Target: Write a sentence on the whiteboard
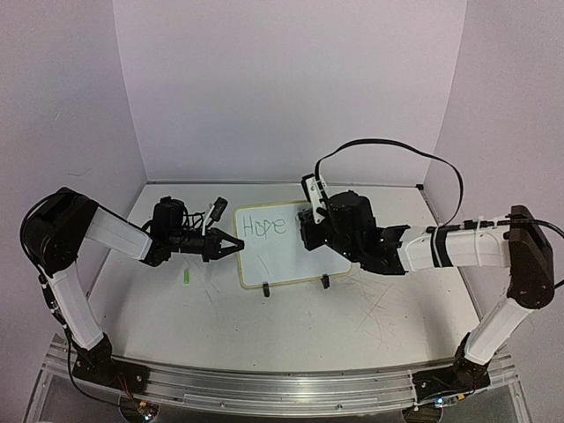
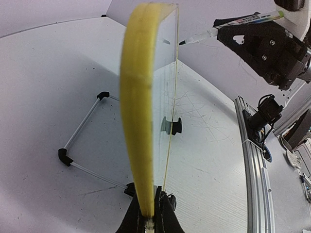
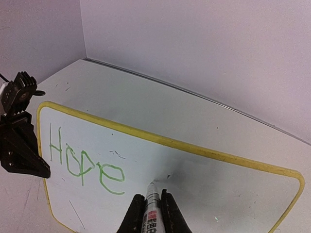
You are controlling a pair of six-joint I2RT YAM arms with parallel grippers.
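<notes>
Green sentence [image 3: 85, 162] half-written: my left gripper [image 2: 149, 213] clamps the whiteboard [image 1: 282, 256] steady so my right gripper [image 3: 151, 204], pinching the marker [image 2: 233, 24], can write.

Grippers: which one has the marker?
The right gripper: it is shut on the marker, tip close to the whiteboard. The left gripper holds no marker; it clamps the whiteboard's yellow edge.

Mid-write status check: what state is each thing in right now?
whiteboard: propped on its feet, one edge clamped.
sentence: unfinished, only "Hope" in green.
marker: uncapped, tip at the board, contact unclear.
left gripper: shut on the whiteboard's rim.
right gripper: shut on the marker.
green cap: off the marker, lying loose.
</notes>
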